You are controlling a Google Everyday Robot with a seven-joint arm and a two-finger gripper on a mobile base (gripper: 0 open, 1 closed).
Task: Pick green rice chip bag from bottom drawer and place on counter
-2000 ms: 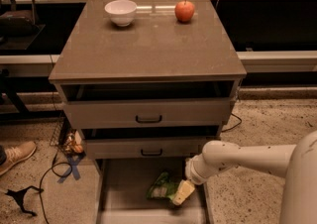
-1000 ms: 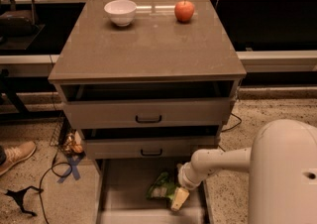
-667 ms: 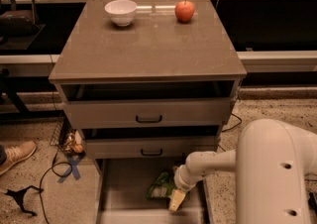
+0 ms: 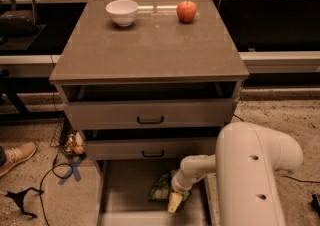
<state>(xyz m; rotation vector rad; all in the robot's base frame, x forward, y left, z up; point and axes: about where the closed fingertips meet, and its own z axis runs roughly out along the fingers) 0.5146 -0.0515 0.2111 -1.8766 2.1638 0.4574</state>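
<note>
Since the bottom drawer (image 4: pixel 125 195) stands pulled out toward the near side, the green rice chip bag (image 4: pixel 161 191) lies exposed on the right of its floor, within reach of the arm (image 4: pixel 200 165) bending down from the right. The gripper (image 4: pixel 175 201) sits low at the bag's near right edge, apparently touching it, but whether it is spread or pinching the bag cannot be told. Up on the counter (image 4: pixel 150 50), likely the bag's destination, a white bowl (image 4: pixel 122 11) and red apple (image 4: pixel 186 11) stand at the far edge.

Robotics lab — speckled floor (image 4: pixel 280 120), blue tape cross (image 4: pixel 74 170), drawer cabinet (image 4: pixel 150 50); robot pincer (image 4: pixel 175 202) low in bottom drawer (image 4: pixel 125 197)
</note>
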